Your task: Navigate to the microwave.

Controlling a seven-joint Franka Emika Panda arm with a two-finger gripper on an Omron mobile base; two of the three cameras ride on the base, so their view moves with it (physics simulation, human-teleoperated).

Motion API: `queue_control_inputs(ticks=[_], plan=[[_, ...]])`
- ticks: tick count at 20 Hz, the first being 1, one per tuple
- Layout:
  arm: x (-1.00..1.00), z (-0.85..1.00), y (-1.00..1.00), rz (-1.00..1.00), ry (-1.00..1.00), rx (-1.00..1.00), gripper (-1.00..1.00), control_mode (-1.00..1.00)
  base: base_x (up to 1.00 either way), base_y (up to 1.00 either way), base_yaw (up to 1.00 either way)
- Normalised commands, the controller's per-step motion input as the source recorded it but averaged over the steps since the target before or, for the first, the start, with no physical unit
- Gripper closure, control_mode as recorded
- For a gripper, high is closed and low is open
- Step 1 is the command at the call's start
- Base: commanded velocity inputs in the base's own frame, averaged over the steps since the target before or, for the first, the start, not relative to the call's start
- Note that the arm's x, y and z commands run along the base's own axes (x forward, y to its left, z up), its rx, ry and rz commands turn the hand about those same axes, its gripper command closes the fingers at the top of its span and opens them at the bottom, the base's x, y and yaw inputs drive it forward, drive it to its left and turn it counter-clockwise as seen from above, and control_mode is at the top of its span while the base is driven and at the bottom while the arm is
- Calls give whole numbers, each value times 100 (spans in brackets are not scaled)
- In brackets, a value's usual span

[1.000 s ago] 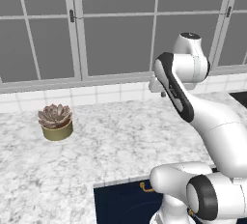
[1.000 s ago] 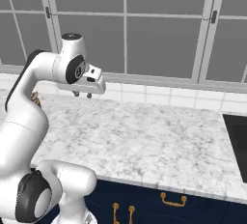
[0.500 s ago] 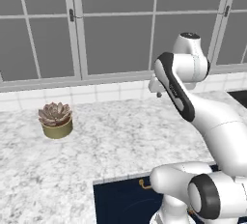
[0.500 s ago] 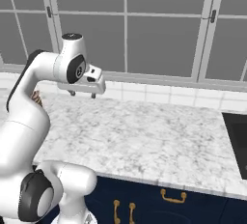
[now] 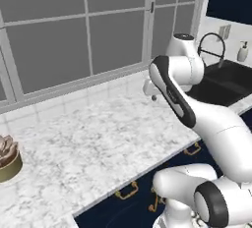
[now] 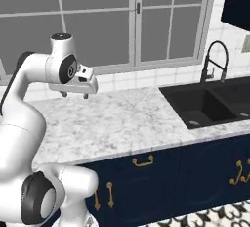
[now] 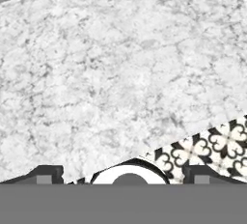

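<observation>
Arm: folded upright over the base, elbow high, wrist bent forward; hand held level above the marble counter (image 6: 127, 118), clear of it.
Gripper (image 6: 74, 94): pointing down; in the hand view the two dark finger tips (image 7: 46, 174) stand wide apart, with nothing between them.
Under the hand: grey-veined marble, its near edge and a strip of patterned floor tile (image 7: 212, 146).
Right of the arm: black double sink (image 6: 205, 106) set in the counter, black arched faucet (image 6: 215, 59) behind it, soap dispenser (image 5: 242, 51) near the far wall.
Far left: potted succulent (image 5: 7, 158), cut by the frame edge.
Behind: grey-paned window (image 6: 97, 20).
Below: navy cabinets (image 6: 195, 172) with gold handles.
Upper right: dark panel (image 6: 237, 1), cut off; it is the bottom of a navy wall cabinet; cannot place the microwave.
Change from half a second ago: the whole view has swung right as the base moved, so sink and faucet have come into frame and the succulent has slid to the left edge. Arm pose unchanged.
</observation>
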Motion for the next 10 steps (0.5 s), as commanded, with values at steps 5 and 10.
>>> queue_control_inputs(ticks=[5,10], plan=[[0,0,0,0,0,0,-100,100,1,-1,-90],[0,0,0,0,0,0,-100,100,10,-5,-95]])
